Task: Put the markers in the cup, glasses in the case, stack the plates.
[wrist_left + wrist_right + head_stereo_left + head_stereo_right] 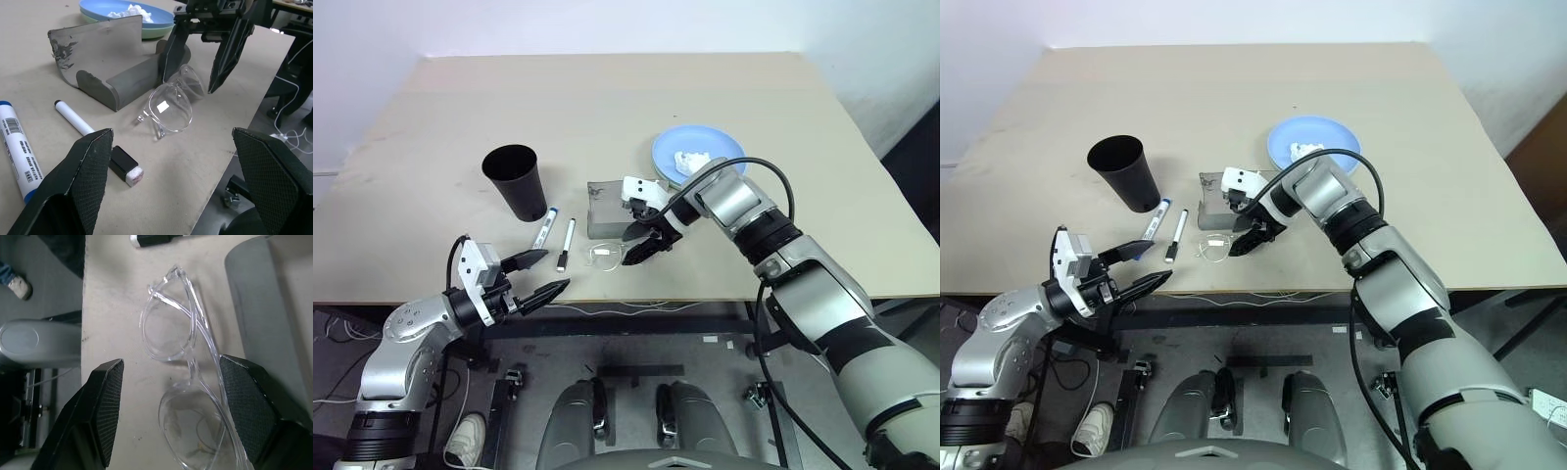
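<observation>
1. Right gripper (644, 245) hangs over the glasses (605, 256), tilted down, jaws spread wide with one black finger on each side of the clear frame; nothing gripped, the glasses lying flat on the table (607, 108) near its front edge
2. The case (603, 208) sits just behind the glasses, lid open and standing up, grey interior bare; the glasses lie just in front of it, outside it
3. Left gripper (544, 274) floats off the table's front edge, pointing roughly level toward the markers, fingers apart and empty
4. Blue-capped marker (541, 227) and black-capped marker (567, 243) lie side by side on the table between the cup and the case, neither touched
5. The cup (516, 181) stands upright to the left of the markers, mouth open
6. Blue plate (697, 152) rests on the green plate (146, 34) behind the right arm; a crumpled white wad (689, 160) sits on the blue one
</observation>
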Action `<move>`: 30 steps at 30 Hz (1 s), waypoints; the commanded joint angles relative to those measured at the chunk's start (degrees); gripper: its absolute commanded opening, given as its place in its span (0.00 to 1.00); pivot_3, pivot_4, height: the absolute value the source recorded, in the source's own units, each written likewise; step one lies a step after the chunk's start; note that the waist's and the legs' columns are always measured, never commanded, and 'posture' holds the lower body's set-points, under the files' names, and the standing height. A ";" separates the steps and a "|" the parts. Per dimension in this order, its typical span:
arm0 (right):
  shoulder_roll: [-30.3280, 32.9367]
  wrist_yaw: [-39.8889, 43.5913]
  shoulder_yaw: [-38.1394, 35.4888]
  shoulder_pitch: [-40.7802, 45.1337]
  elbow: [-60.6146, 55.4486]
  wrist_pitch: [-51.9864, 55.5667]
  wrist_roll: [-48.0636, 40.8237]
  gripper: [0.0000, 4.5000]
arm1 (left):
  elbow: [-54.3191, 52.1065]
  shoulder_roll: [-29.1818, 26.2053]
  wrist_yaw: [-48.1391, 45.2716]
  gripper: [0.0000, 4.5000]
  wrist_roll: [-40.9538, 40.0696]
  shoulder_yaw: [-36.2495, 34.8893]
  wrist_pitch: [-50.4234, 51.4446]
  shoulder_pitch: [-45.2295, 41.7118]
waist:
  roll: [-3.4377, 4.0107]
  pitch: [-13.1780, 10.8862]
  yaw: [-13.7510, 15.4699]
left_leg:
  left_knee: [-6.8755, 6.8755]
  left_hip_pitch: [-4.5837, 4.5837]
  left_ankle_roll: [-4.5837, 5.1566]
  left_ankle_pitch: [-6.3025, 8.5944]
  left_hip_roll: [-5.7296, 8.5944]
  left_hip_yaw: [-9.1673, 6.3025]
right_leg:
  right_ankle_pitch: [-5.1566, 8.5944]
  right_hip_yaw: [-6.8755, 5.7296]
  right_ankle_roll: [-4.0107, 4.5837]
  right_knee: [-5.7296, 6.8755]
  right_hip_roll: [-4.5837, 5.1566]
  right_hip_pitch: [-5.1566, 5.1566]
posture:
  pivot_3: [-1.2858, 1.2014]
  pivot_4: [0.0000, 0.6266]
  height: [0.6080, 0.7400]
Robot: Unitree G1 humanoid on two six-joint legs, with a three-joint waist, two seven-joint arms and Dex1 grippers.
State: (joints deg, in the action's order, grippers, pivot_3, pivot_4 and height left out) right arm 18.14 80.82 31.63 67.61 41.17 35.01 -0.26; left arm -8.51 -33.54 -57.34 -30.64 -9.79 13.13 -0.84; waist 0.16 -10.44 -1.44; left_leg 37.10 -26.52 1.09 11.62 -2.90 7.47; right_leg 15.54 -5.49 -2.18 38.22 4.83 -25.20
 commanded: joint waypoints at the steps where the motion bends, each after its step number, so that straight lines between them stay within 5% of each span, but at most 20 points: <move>1: -0.85 1.14 -0.44 2.61 0.85 -0.83 1.21 0.73 | -2.22 0.15 0.08 0.91 0.09 0.11 -1.34 -0.20 | 0.00 0.00 -0.09 | 0.00 0.00 0.00 0.00 0.00 0.00 | 0.00 0.00 0.00 0.00 0.01 0.00 | 0.52 0.24 0.77; 7: -1.39 1.66 -0.84 2.94 2.04 -1.73 2.89 0.73 | -0.66 0.87 -0.01 0.91 0.29 -0.14 -2.22 -0.99 | 0.00 0.00 -1.01 | -0.02 0.00 0.00 0.00 0.02 0.00 | -0.01 0.00 0.01 0.00 0.05 0.00 | 0.52 0.24 0.77; 12: -1.98 1.86 -1.33 3.38 2.56 -2.14 3.42 0.45 | 0.46 1.36 -0.11 0.91 0.41 -0.02 -3.00 -1.54 | 0.00 0.00 -1.21 | -0.03 0.00 0.00 0.00 0.01 0.02 | -0.03 0.00 -0.01 0.01 0.05 0.00 | 0.52 0.24 0.77; 23: -3.28 2.57 -1.19 3.79 2.94 -3.23 4.93 0.45 | -0.05 3.23 0.63 0.91 1.40 0.76 -3.79 -0.95 | 0.00 0.00 -1.10 | -0.05 -0.01 0.00 0.00 0.02 0.04 | -0.05 0.00 -0.04 0.01 0.06 -0.02 | 0.52 0.24 0.77; 26: -3.42 2.95 -1.46 4.00 2.91 -3.21 4.78 0.34 | -0.62 3.21 0.93 0.91 1.07 0.71 -3.32 -1.01 | 0.00 0.00 -1.15 | -0.05 -0.01 0.00 0.00 0.02 0.04 | -0.03 0.00 0.00 0.00 0.07 -0.03 | 0.52 0.24 0.77; 30: -3.48 2.99 -1.49 4.07 3.08 -3.34 4.87 0.03 | -2.55 2.77 2.08 0.91 0.23 0.60 -1.61 -1.47 | 0.00 0.00 -1.17 | -0.07 -0.01 -0.01 0.00 0.01 0.04 | -0.02 0.00 0.02 0.00 0.07 -0.05 | 0.52 0.24 0.77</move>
State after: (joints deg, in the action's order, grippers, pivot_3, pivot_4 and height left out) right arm 15.01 84.46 30.82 70.31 44.39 32.15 4.12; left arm -7.75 -30.32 -55.82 -29.34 -8.65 11.06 -1.90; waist 0.16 -10.44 -2.61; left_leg 37.02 -26.51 1.08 11.62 -2.88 7.52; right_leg 15.52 -5.49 -2.17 38.22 4.90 -25.24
